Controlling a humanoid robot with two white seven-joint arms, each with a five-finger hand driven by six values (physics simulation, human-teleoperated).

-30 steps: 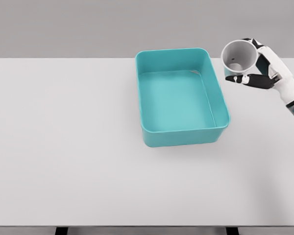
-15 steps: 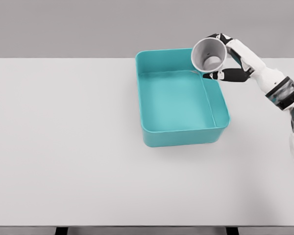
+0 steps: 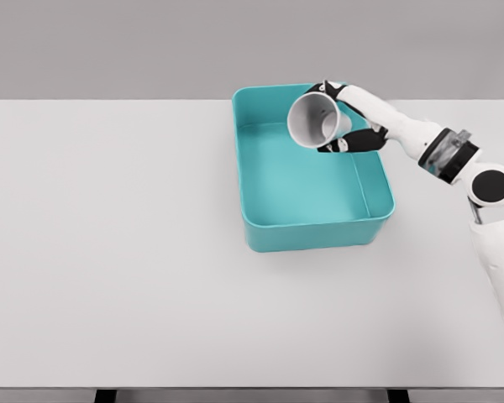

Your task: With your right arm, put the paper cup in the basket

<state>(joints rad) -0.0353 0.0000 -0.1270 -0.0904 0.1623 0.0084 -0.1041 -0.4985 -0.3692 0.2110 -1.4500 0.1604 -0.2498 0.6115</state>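
Soft, even, bright light is falling from above on the pale counter (image 3: pixel 109 252), leaving almost no shadows beyond faint shading inside the teal basket (image 3: pixel 302 227), while the render is staying sharp and free of glare, blur or edge distortion.

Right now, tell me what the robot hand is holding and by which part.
The right robot hand holds the paper cup by its side wall, tilted, above the basket.
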